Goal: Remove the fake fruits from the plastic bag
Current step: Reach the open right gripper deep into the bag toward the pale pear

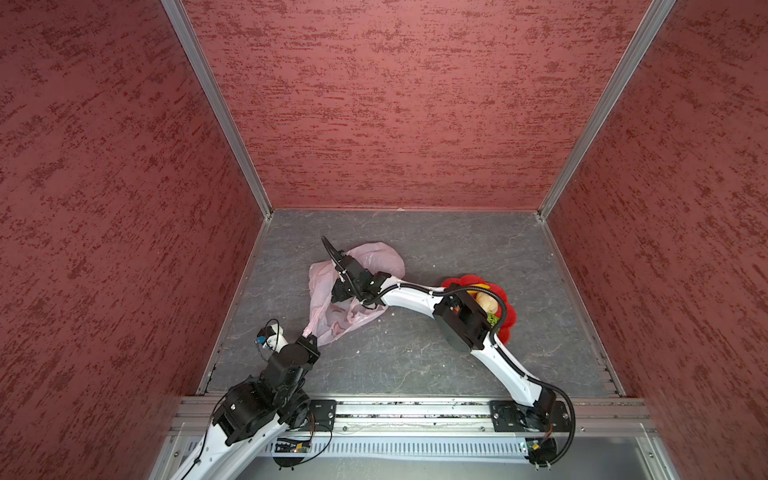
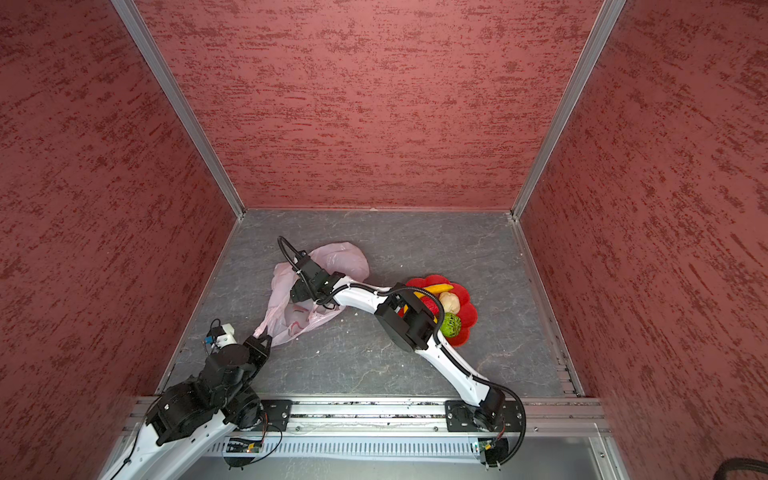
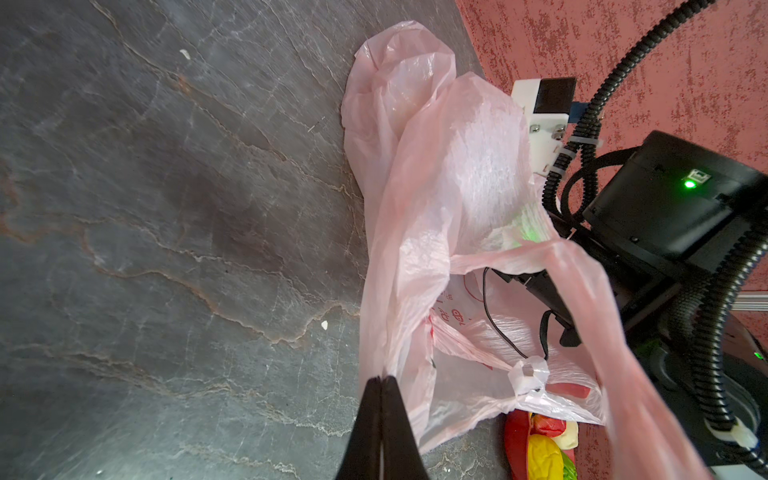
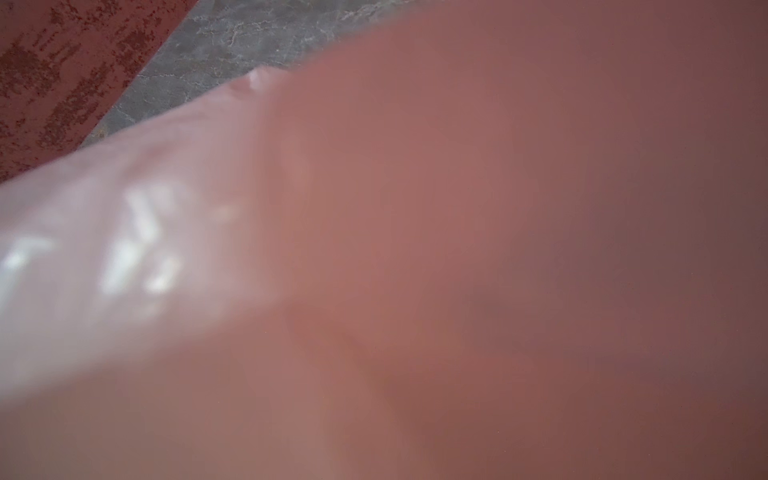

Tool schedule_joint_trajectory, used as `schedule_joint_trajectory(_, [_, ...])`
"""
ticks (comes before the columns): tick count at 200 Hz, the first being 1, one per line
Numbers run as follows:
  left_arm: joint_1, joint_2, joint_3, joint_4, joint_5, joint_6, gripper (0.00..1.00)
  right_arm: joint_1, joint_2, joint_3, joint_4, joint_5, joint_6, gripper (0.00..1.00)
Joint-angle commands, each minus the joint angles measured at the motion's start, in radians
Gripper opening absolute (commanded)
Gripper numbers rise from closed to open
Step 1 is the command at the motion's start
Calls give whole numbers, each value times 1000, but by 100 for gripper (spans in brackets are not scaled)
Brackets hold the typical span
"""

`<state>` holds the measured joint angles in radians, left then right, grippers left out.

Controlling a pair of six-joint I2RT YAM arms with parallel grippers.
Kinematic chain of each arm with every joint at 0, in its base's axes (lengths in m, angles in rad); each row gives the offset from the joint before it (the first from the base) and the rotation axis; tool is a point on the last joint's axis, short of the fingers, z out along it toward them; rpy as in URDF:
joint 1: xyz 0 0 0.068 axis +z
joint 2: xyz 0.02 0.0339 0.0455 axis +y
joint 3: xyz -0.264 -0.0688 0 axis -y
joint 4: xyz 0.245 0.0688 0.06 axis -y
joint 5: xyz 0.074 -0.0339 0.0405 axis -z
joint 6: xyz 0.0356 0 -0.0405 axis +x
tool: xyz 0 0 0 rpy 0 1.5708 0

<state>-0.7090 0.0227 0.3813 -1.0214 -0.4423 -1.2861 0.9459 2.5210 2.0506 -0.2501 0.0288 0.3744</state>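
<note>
Left fingers [image 3: 365,424] clamp the crinkly pale-pink plastic bag [image 3: 436,187] by its rim. Right fingers [image 3: 559,311], spread wide inside, apparently seek fake fruit. Next: find one, close gently.

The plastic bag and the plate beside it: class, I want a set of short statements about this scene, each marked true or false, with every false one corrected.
1. The left claw is shut on an edge of the plastic bag. True.
2. The red plate holds no fruit. False: a banana, a green ball and other fruits lie on it.
3. In both top views the plastic bag lies to the right of the red plate. False: it lies to the plate's left.
4. The plastic bag fills most of the right wrist view. True.
</note>
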Motion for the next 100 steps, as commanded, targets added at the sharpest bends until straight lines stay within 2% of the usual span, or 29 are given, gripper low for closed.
schedule_joint_trajectory(1, [-4,-12,-8,-14,7,9,0,-9,12,32,40,-13,4,87])
schedule_joint_trajectory(36, [-4,-12,-4,-19,1,7,0,-15,18,32,50,-29,6,79])
schedule_joint_trajectory(100, [-5,-4,-18,8,-31,-5,0,-16,-11,23,18,-66,-18,57])
